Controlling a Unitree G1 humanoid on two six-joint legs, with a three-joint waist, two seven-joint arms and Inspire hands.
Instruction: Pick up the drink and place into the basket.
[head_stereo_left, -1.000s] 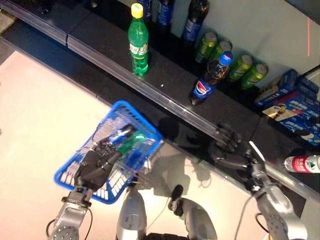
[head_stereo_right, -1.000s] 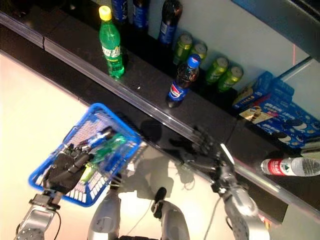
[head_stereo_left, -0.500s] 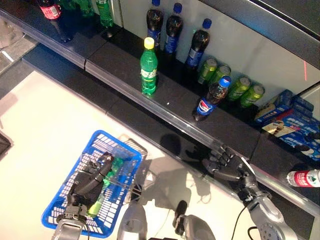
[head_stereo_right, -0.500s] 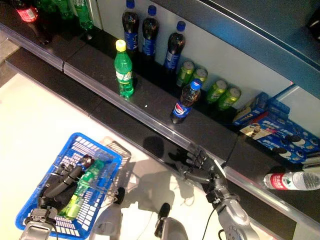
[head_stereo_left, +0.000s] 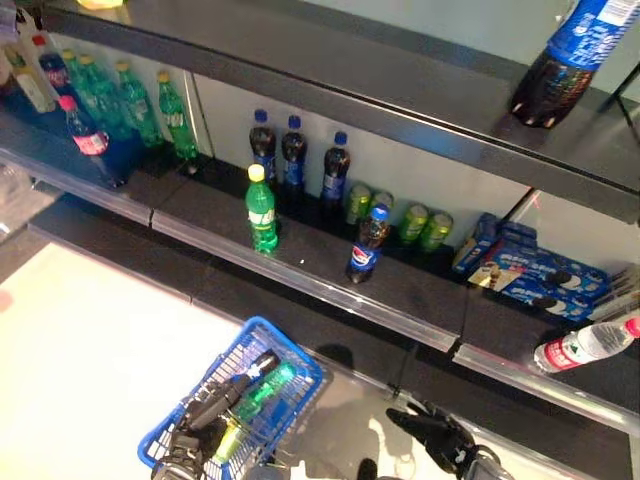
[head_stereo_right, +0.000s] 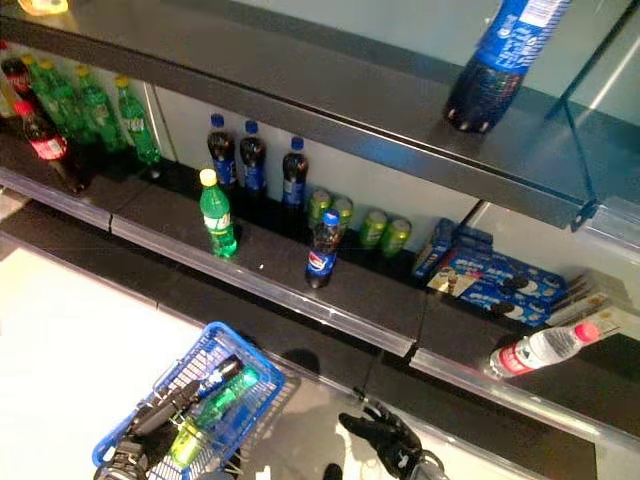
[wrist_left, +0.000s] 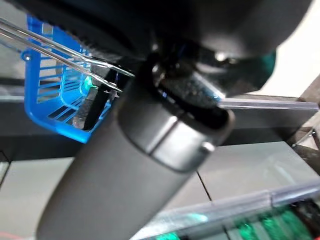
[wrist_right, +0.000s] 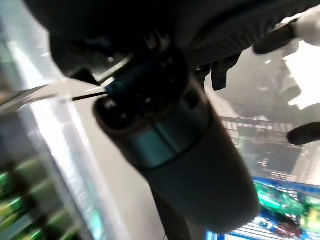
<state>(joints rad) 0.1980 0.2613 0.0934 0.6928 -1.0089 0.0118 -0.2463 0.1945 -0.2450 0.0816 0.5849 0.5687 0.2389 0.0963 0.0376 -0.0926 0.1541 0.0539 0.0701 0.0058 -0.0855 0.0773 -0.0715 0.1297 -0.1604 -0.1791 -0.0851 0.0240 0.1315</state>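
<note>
A blue wire basket hangs low at the left with a green soda bottle and a dark bottle lying inside. My left hand is at the basket's near end, curled on its wire handle. Low in the middle, my right hand is open and empty, fingers spread, below the front edge of the bottom shelf. On that shelf a green bottle and a cola bottle stand near the front.
Behind them are three dark cola bottles, green cans and blue biscuit boxes. A water bottle lies at the right. More green bottles fill the left shelf. A big cola bottle stands on the upper shelf.
The whole picture has shifted: the camera has tilted up and now takes in the upper shelf, with both hands low in view. The basket stays in my left hand.
</note>
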